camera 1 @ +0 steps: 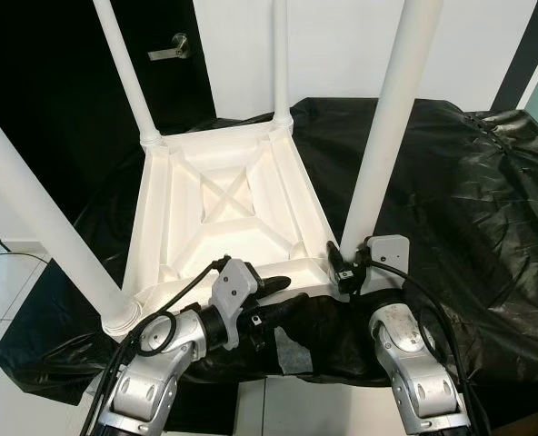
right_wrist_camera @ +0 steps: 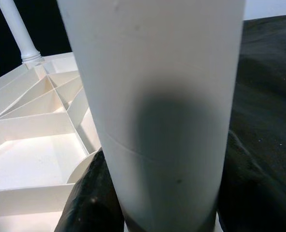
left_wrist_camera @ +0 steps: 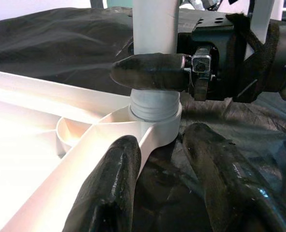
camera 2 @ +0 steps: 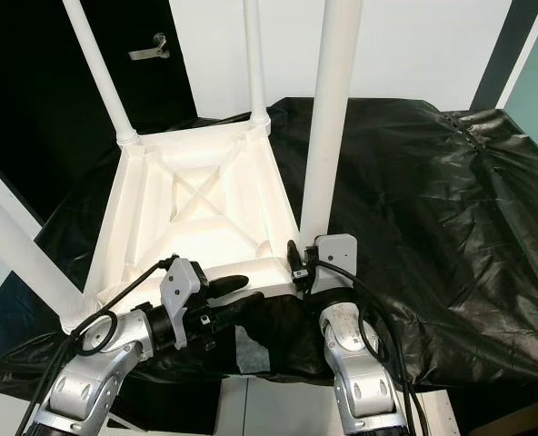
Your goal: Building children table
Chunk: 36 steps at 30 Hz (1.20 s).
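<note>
Black-covered bench [camera 1: 487, 209]: right end effector [camera 1: 345, 266] clasps leg [camera 1: 383, 154].

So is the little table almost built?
Nearly. The white tabletop lies upside down on the black cover with all four legs standing in its corners. The right hand grips the near right leg at its base; threads show there, so it may need tightening. The left hand hovers open by the tabletop's edge.

Tops of all four table legs [camera 1: 385, 136] beyond the frame.
</note>
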Available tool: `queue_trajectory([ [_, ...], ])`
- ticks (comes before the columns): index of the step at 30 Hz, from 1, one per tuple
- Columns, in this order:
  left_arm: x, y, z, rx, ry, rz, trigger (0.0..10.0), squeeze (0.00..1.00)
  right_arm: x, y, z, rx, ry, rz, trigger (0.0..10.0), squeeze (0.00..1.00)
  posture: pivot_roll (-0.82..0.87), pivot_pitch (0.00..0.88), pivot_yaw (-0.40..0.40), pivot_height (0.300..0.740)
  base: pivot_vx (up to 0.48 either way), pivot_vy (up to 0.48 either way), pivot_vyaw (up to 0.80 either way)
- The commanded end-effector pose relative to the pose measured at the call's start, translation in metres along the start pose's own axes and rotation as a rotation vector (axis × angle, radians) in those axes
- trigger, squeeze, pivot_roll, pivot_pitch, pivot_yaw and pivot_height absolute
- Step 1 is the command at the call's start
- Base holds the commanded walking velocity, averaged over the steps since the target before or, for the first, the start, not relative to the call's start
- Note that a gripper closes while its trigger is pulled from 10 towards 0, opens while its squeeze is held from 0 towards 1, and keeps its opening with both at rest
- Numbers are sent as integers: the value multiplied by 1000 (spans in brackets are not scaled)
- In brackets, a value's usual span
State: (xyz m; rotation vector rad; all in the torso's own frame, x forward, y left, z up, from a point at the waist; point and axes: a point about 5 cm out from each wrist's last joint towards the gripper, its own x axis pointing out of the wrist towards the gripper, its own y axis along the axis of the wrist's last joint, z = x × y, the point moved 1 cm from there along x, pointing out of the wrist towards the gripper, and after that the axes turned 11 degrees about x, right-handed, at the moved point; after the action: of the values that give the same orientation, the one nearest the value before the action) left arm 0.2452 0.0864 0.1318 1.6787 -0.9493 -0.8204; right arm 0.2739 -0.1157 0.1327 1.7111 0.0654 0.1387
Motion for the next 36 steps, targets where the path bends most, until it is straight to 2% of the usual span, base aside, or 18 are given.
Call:
queue_trajectory([
  [1, -1, -7, -7, -1, 98, -51, 10000, 0, -6, -12, 7, -4, -9, -59, 10000, 1000, -61, 0, 50, 740, 0, 0, 0],
  [3, -1, -9, -8, 1, 110, -62, 10000, 0, -7, -11, 10, -18, 0, -55, 10000, 1000, -61, 0, 50, 740, 0, 0, 0],
  [4, -1, -9, -12, 16, 126, -64, 10000, 0, -11, -9, 18, -38, 64, -56, 10000, 1000, -60, 0, 42, 740, 0, 0, 0],
  [9, -2, -9, -14, 20, 139, -66, 10000, 0, -16, -8, 27, -56, 151, -66, 10000, 1000, -61, 0, 41, 740, 0, 0, 0],
  [12, -3, -9, -16, 20, 150, -69, 10000, 0, -17, 0, 38, -49, 236, -50, 10000, 1000, -63, 0, 43, 740, 0, 0, 0],
  [15, -5, -8, -17, 25, 153, -70, 10000, 0, -18, 4, 41, -47, 355, -78, 10000, 1000, -62, 0, 47, 740, 0, 0, 0],
  [17, -6, -8, -17, 28, 152, -70, 10000, 0, -17, 4, 42, -45, 386, -92, 10000, 1000, -61, 0, 47, 740, 0, 0, 0],
  [18, -7, -8, -18, 28, 151, -74, 10000, 0, -15, 4, 42, -53, 428, -113, 10000, 149, -60, 0, 48, 740, 0, 0, 0],
  [19, -7, -9, -19, 28, 151, -76, 10000, 0, -14, 4, 43, -58, 459, -128, 10000, 149, -60, 0, 48, 740, 0, 0, 0],
  [20, -8, -8, -20, 32, 151, -77, 10000, 0, -11, 4, 43, -72, 499, -144, 10000, 0, -56, 0, 49, 740, 0, 0, 0],
  [23, -8, -8, -21, 36, 151, -77, 10000, 0, -10, 5, 44, -82, 522, -154, 10000, 0, -55, 0, 49, 740, 0, 0, 0],
  [27, -7, -6, -25, 50, 155, -74, 10000, 0, 6, 3, 40, -174, 659, -212, 10000, 0, -45, 0, 47, 740, 0, 0, 0],
  [31, -7, -5, -25, 56, 154, -73, 10000, 0, 10, 3, 39, -196, 683, -216, 10000, 0, -42, 0, 44, 740, 0, 0, 0],
  [33, -6, -4, -26, 63, 156, -68, 10000, 0, 19, 2, 30, -237, 742, -215, 10000, 0, -33, 0, 39, 740, 0, 0, 0],
  [36, -5, -4, -26, 64, 157, -66, 10000, 0, 23, 1, 26, -251, 762, -213, 10000, 0, -33, 0, 39, 740, 0, 0, 0],
])
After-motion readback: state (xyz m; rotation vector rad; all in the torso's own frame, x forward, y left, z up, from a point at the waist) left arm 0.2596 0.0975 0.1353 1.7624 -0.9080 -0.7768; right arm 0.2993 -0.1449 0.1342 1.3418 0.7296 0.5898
